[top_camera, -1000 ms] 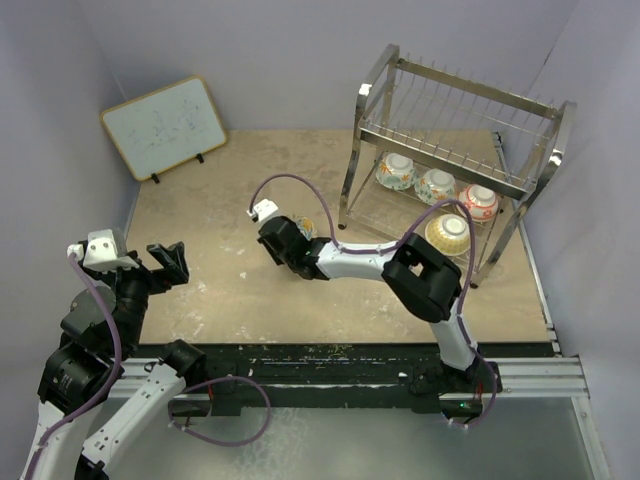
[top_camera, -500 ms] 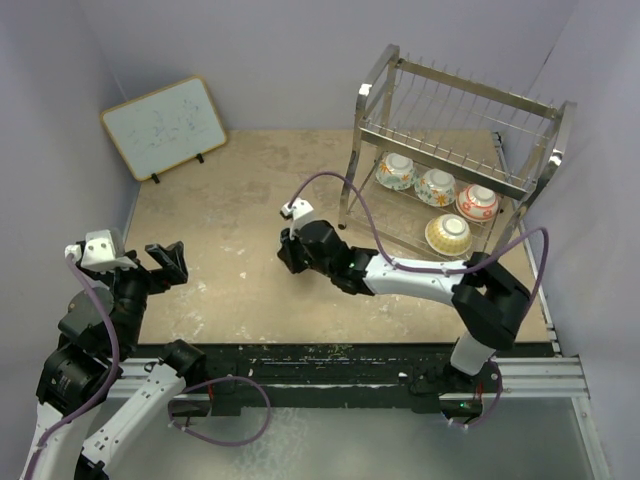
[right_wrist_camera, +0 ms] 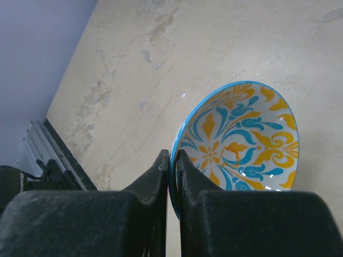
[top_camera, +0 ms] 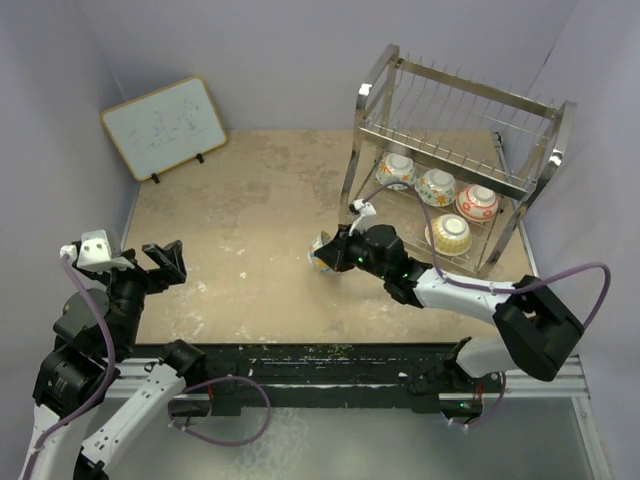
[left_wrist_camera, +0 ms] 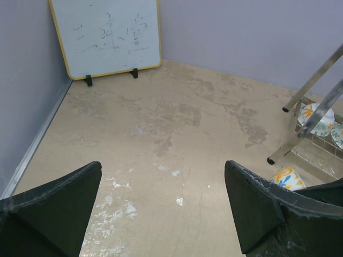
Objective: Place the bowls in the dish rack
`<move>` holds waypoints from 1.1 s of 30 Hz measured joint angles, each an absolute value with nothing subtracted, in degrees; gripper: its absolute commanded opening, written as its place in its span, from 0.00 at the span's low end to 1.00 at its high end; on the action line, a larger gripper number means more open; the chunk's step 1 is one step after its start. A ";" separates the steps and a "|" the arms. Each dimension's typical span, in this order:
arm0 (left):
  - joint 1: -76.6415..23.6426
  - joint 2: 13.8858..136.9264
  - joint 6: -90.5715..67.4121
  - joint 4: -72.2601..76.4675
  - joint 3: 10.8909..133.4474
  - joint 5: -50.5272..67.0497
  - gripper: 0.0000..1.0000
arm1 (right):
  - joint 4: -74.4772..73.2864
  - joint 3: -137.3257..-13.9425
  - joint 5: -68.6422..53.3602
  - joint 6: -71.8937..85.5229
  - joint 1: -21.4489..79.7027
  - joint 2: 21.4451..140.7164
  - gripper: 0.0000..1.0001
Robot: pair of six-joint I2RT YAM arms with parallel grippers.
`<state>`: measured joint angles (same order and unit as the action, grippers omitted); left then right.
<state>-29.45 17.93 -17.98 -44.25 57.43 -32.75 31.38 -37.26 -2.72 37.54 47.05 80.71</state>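
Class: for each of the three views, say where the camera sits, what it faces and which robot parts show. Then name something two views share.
Top: above and behind the arm bases, looking down on table, rack and whiteboard; both arms, left gripper and right gripper show.
Left wrist: on the left arm, facing the whiteboard across the table; its open fingers show.
Right wrist: on the right arm, looking down at the table; its fingers pinch the bowl by its rim.
Shared: both wrist views see that bowl.
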 measured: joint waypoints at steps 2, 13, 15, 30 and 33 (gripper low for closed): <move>-29.45 18.06 -17.98 -44.23 57.65 -32.62 0.99 | 32.45 -35.59 -4.78 39.13 44.53 78.83 0.08; -29.45 19.90 -18.00 -44.18 59.27 -31.33 0.99 | 42.28 -32.27 -17.10 48.10 32.05 76.66 0.08; -29.45 20.21 -17.98 -44.16 59.75 -31.14 0.99 | 45.08 -31.73 -19.70 50.13 29.50 78.24 0.08; -29.45 20.51 -17.89 -43.86 60.34 -30.72 0.99 | 61.89 -30.61 -30.26 62.85 13.72 84.18 0.08; -29.45 20.51 -17.89 -43.86 60.34 -30.72 0.99 | 65.82 -30.48 -30.06 65.19 10.96 85.45 0.08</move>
<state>-29.45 20.51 -17.89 -43.86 60.34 -30.72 65.82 -30.48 -30.06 65.19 10.96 85.45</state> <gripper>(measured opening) 0.990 0.085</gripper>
